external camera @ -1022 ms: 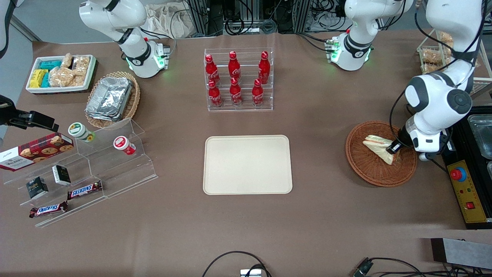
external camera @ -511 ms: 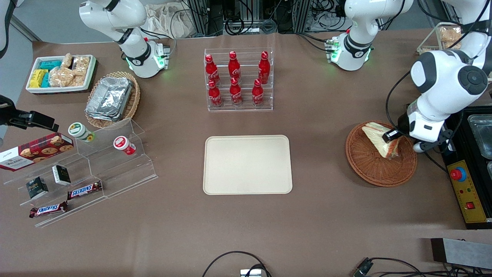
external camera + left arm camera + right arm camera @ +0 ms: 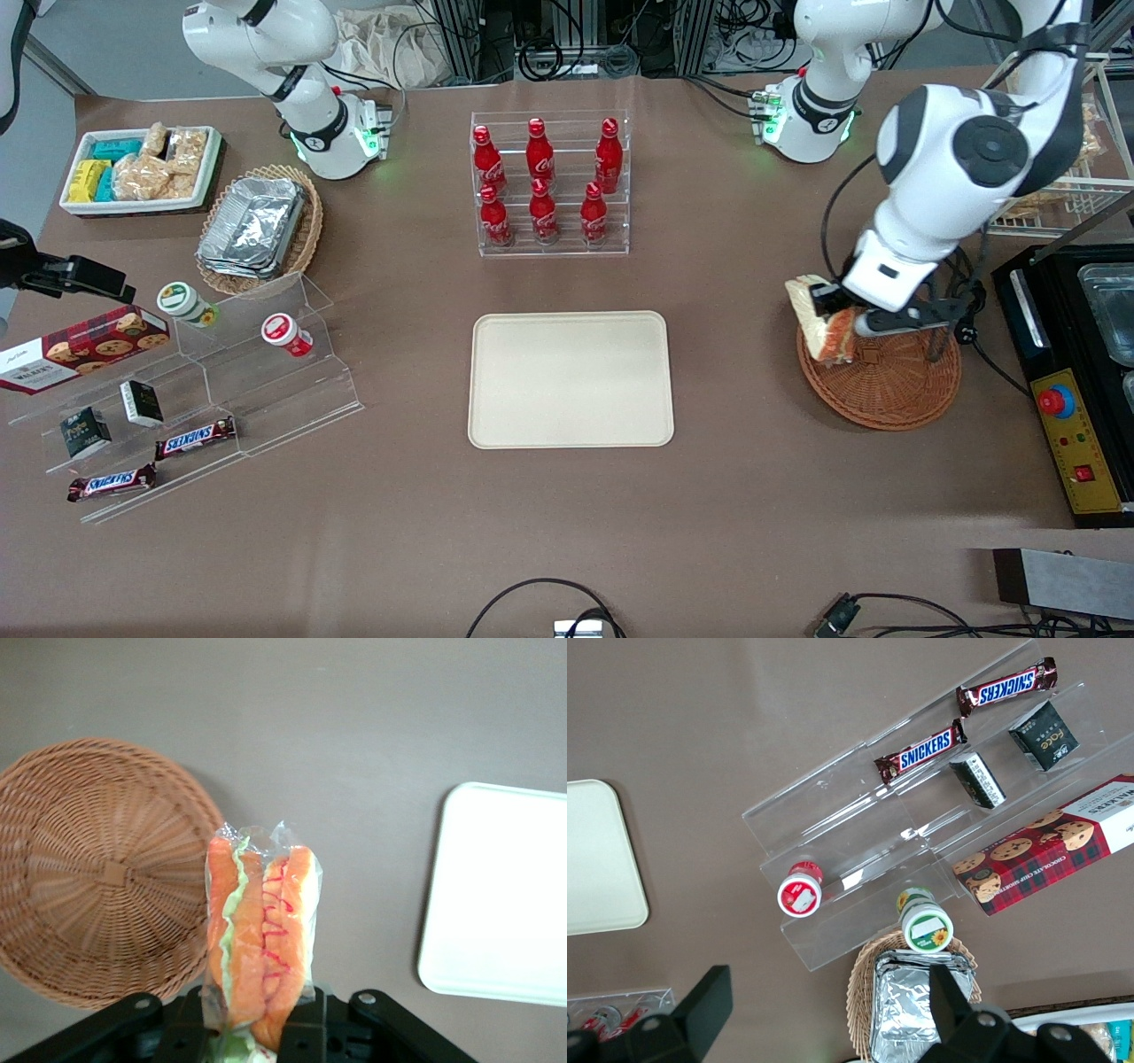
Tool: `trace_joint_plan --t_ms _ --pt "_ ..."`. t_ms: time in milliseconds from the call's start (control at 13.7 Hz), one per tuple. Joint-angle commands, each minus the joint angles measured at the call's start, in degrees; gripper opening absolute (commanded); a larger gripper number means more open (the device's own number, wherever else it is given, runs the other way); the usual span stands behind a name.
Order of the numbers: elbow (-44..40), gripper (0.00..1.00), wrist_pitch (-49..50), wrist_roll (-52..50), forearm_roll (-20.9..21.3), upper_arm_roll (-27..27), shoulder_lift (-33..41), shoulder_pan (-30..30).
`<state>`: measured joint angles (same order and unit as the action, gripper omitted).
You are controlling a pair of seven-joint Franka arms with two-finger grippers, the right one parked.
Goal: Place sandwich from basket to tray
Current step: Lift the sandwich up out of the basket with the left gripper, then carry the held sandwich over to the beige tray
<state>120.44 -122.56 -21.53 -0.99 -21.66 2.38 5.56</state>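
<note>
toward the working arm's end of the table, the basket (image 3: 886,379) stands without load. above its rim on the tray's side, the gripper (image 3: 840,321) pinches the wrapped sandwich (image 3: 822,321) by one end, lifted free, the cut edge hanging outward. the tray (image 3: 570,378) lies bare at the table's middle, well apart. for a good carry, i think the arm should travel level toward the tray, keep the pinch firm, lower until the wedge touches, and only then release.
</note>
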Motion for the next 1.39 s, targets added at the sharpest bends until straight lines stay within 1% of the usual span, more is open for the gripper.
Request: trace_joint_plan --t_ms 0,219,438,511,730,803,876,949,1169,1242,1315 --pt "-3.80 0.03 1.62 2.01 1.52 -4.08 -2.19 0.42" --pt "-6.00 0.05 1.36 2.37 2.30 -8.65 -5.26 0.42" --pt "-11.53 0.07 1.79 1.85 7.30 -12.00 -12.02 -1.42" --pt "-13.20 0.07 2.14 1.32 9.23 -12.00 -14.48 -3.34" --pt "-16.89 0.08 1.80 -1.23 12.57 -12.00 -20.20 -7.22" --pt "-18.74 0.11 1.79 -3.50 13.72 -12.00 -22.48 -8.62" --pt "-20.15 0.12 1.79 -5.69 15.65 -12.00 -24.68 -10.11" --pt "-21.29 0.13 1.62 -8.15 18.54 -11.92 -26.96 -11.78" --pt "-26.64 0.13 1.44 -16.15 25.49 -11.92 -35.05 -15.92" --pt "-27.36 0.13 1.36 -18.35 27.25 -11.92 -36.98 -16.45" --pt "-27.72 0.13 1.09 -20.02 28.14 -11.92 -38.14 -16.54"
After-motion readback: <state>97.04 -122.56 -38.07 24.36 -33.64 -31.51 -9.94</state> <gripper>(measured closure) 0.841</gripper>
